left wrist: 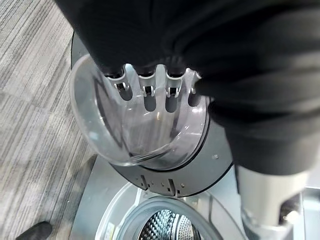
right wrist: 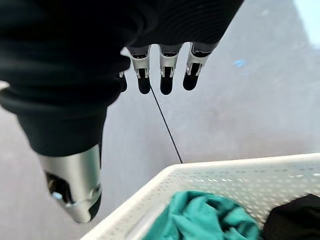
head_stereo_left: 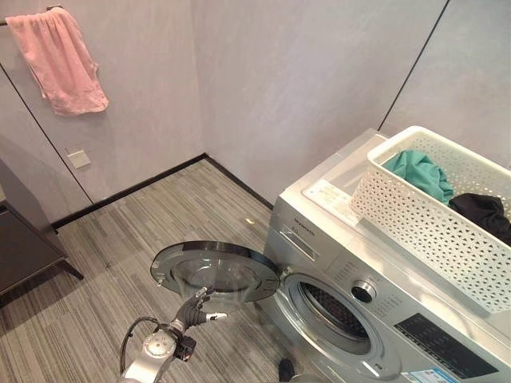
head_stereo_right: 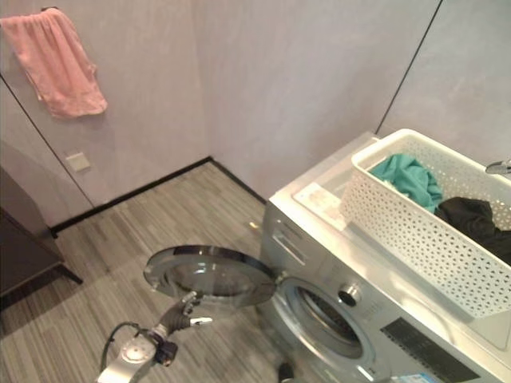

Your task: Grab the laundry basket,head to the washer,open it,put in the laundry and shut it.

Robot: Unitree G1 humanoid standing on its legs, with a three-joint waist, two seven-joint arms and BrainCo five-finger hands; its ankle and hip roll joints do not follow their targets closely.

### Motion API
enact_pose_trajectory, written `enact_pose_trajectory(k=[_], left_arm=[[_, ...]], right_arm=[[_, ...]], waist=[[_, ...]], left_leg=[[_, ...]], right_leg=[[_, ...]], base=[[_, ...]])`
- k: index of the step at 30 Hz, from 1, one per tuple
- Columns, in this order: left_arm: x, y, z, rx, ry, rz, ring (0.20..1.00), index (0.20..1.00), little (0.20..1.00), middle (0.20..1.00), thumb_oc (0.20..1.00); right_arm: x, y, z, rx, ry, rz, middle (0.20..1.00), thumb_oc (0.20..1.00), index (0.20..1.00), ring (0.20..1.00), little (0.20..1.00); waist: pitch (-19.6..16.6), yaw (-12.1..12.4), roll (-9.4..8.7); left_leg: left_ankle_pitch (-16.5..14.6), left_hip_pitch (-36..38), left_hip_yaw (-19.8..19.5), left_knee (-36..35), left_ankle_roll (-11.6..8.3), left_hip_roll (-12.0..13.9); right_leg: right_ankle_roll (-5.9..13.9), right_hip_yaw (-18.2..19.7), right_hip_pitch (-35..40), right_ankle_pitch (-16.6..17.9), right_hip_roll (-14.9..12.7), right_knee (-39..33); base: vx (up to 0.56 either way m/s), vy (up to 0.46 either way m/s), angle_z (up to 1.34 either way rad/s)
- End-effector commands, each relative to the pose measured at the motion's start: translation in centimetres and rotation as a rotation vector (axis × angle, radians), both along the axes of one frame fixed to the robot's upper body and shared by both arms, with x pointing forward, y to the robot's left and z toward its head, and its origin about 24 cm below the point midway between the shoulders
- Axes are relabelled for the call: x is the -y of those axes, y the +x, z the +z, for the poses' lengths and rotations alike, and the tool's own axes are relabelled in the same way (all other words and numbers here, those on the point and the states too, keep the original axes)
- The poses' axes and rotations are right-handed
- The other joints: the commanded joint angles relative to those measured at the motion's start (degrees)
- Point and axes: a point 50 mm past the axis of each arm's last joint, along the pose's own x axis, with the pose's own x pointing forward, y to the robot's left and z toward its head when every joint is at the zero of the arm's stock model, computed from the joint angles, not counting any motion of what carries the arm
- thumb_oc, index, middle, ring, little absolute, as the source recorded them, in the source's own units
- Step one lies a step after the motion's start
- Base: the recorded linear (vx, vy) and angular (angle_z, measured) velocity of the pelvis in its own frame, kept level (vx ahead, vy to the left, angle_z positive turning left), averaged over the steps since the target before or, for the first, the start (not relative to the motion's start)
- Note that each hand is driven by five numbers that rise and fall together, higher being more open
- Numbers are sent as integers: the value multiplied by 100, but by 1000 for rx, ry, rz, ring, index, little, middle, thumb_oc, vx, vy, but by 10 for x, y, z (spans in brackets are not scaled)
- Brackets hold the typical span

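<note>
At 4 o'clock in the left eye view: one silver front-load washer (head_stereo_left: 375, 295), front panel facing 7 o'clock, drum opening uncovered. Its one round door (head_stereo_left: 214, 270) swung wide open to 9 o'clock, hanging upright, glass bowl facing out into the room. On top of washer, at 3 o'clock: one white perforated laundry basket (head_stereo_left: 423, 227), long axis running 10 to 4 o'clock, upright, rim up. Inside basket two garments: one teal cloth (head_stereo_left: 419, 174) toward the 10 o'clock end, one black cloth (head_stereo_left: 485, 214) toward the 4 o'clock end, touching each other. One pink towel (head_stereo_left: 60, 60) hangs on the wall at 10 o'clock, well apart from washer. Left hand (head_stereo_left: 194, 309) at 6 o'clock just below the door edge; fingers (left wrist: 147, 90) fairly straight in front of the door glass, nothing held, contact with door cannot tell. Right hand (right wrist: 160, 70) hovers above the basket's far rim, fingers loosely extended, holding nothing, apart from the cloths.
</note>
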Motion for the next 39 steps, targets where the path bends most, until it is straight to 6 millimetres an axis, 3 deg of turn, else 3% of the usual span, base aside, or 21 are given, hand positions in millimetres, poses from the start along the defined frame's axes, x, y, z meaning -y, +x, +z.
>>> enact_pose_trajectory(k=[1, 17, 32, 39], left_arm=[[10, 23, 14, 87, -24, -71, 1000, 1000, 1000, 1000, 1000], [13, 33, 19, 113, -16, -88, 1000, 1000, 1000, 1000, 1000], [8, 36, 23, 140, -30, -51, 1000, 1000, 1000, 1000, 1000], [11, 41, 28, 161, -28, -71, 1000, 1000, 1000, 1000, 1000]], right_arm=[[11, 3, 32, 80, -51, -67, 1000, 1000, 1000, 1000, 1000], [-7, 50, 1, -81, -107, -10, 1000, 1000, 1000, 1000, 1000], [7, 53, -13, -157, -141, -82, 1000, 1000, 1000, 1000, 1000], [-1, 72, -31, -211, -144, -66, 1000, 1000, 1000, 1000, 1000]], waist=[[221, 270, -143], [497, 398, -92], [668, 421, -29], [825, 535, 44]], left_leg=[[124, 59, 20, 54, 62, 306], [322, -312, -93, 54, -48, 409], [559, -509, -217, 54, -127, 561], [723, -648, -296, 54, -150, 595]], right_leg=[[82, 61, -33, -308, -166, 50], [46, 12, -324, -355, -86, 50], [-43, 3, -469, -431, 64, 50], [-83, -16, -588, -439, 109, 50]], base=[[0, 0, 0], [-2, -34, 1], [17, -46, 3], [-4, -37, 0]])
